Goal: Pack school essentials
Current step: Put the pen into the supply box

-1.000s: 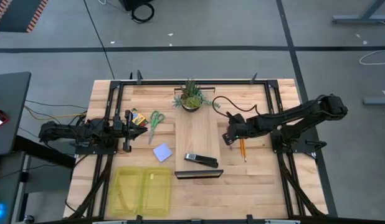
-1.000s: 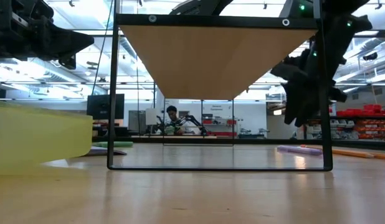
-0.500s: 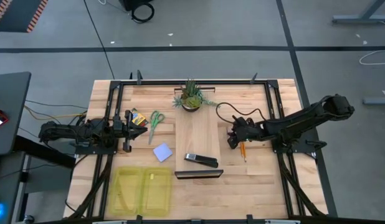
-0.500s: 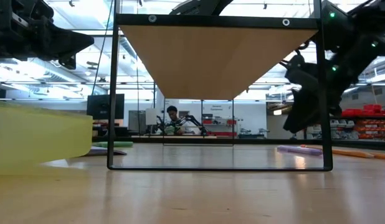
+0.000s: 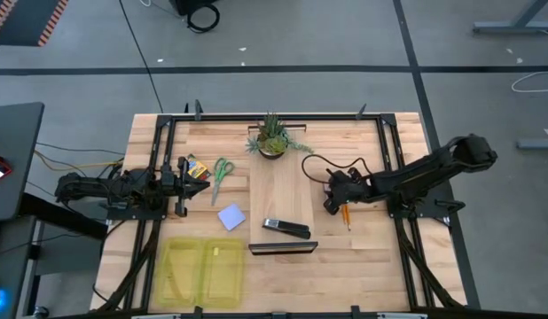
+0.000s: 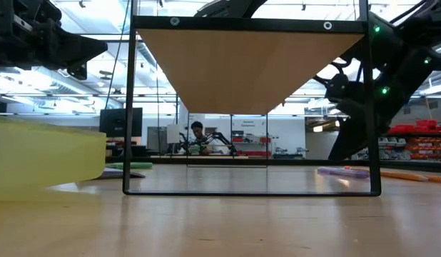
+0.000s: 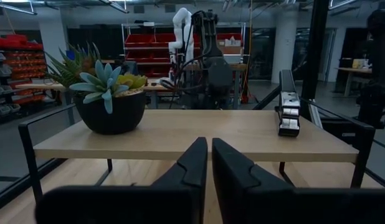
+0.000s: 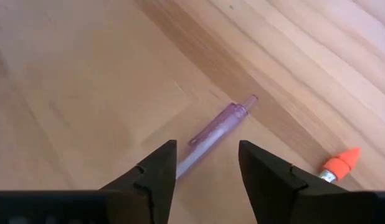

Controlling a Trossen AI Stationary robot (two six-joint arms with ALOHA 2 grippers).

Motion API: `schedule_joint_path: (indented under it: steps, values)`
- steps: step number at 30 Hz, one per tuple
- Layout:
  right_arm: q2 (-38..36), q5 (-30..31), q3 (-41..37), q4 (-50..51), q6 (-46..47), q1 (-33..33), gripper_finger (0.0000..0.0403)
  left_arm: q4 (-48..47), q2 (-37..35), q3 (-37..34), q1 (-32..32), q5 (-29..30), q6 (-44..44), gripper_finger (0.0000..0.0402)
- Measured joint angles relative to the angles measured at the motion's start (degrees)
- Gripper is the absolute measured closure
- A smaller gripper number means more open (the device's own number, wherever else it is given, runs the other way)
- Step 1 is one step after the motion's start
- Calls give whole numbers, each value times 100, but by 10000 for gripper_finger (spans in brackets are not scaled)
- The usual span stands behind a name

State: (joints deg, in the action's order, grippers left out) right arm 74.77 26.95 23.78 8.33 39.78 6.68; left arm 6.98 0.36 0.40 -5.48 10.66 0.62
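My right gripper (image 8: 205,167) is open and points steeply down at a thin purple pen (image 8: 212,132) that lies flat on the table. Its two fingers stand on either side of the pen's near end, and I see no touch. An orange pencil (image 8: 341,163) lies flat beside the pen (image 6: 342,171). In the high view this gripper (image 5: 330,201) is right of the wooden riser (image 5: 281,190). My left gripper (image 7: 209,163) is shut at the table's left (image 5: 185,179). Near it lie the crayon box (image 5: 197,167), green-handled scissors (image 5: 221,175) and pale blue note pad (image 5: 231,216).
A yellow open case (image 5: 201,270) lies at the near left. The riser carries a potted plant (image 5: 271,138) at its far end and a black stapler (image 5: 285,228) at its near end. A black cable (image 5: 323,164) loops beside my right arm. Black frame rails run along both table sides.
My right gripper has sunk toward the table over the purple pen, tipping more steeply down and rolling at the wrist. The pen and pencil have stayed where they were.
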Motion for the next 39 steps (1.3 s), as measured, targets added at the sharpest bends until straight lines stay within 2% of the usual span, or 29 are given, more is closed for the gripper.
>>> schedule_joint_path:
  steps: [5, 12, 19, 27, 39]
  values:
    - [232, 174, 1, -151, 342, 0, 203, 3, -1, 0, -1, 0, 0, 368]
    - [636, 313, 6, -388, 331, -2, 168, 2, 0, 0, 0, -2, 0, 376]
    - [885, 371, 23, -568, 210, 4, 167, 2, 0, 0, 0, 0, 0, 368]
    - [886, 274, 23, -561, 148, 58, 195, 2, 0, 0, 0, -2, 0, 372]
    - [891, 168, 17, -510, 586, 66, 292, 2, 0, 0, -2, -2, 0, 367]
